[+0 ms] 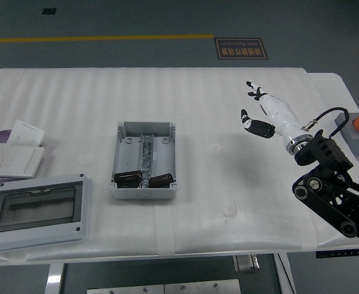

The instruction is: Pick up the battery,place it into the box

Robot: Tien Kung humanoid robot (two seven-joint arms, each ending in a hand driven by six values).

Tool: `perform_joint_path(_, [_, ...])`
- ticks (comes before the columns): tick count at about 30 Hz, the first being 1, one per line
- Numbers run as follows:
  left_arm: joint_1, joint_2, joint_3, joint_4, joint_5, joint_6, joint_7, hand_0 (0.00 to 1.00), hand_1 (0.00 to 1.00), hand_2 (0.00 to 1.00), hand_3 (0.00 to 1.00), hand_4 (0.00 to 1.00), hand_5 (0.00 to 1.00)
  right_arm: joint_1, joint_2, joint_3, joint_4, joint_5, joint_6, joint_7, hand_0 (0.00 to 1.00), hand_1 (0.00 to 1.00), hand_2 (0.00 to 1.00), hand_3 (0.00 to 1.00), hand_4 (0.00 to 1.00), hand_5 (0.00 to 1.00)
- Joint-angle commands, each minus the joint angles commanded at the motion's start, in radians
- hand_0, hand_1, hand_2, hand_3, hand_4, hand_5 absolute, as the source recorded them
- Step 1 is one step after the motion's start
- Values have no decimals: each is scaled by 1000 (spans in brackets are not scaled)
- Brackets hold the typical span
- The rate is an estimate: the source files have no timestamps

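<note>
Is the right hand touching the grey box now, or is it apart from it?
Apart. The head view shows the right hand raised over bare table, far right of the grey box, holding nothing. Two black batteries lie inside the box.

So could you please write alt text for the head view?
An open grey box on a white table holds two black batteries. The right robot hand hangs open and empty over the table's right side.

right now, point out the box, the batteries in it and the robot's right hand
box (144, 130), head view, far grey wall
batteries (128, 178) (161, 179), head view, top of each black cell
right hand (266, 114), head view, white palm
</note>
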Motion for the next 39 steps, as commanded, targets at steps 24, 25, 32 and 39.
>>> perform_joint_path(24, [11,14,-3,-4,13,5,3,549,639,534,535,594,329,-293,88,386,70,253,-174,285,740,772,793,870,441,232])
perform_joint_path(25, [13,15,-3,-4,13,5,3,549,639,534,535,594,329,-295,95,393,68,280,-173,309,740,772,793,870,441,232])
perform_joint_path(32, [34,15,-4,-7,9,9,6,554,639,534,535,595,330,-307,120,423,36,510,-138,493,721,766,779,835,446,234])
perform_joint_path(39, [65,6,-2,-10,-2,15,10,557,640,539,546,591,333,-330,128,422,17,769,-41,662,659,700,728,804,548,288])
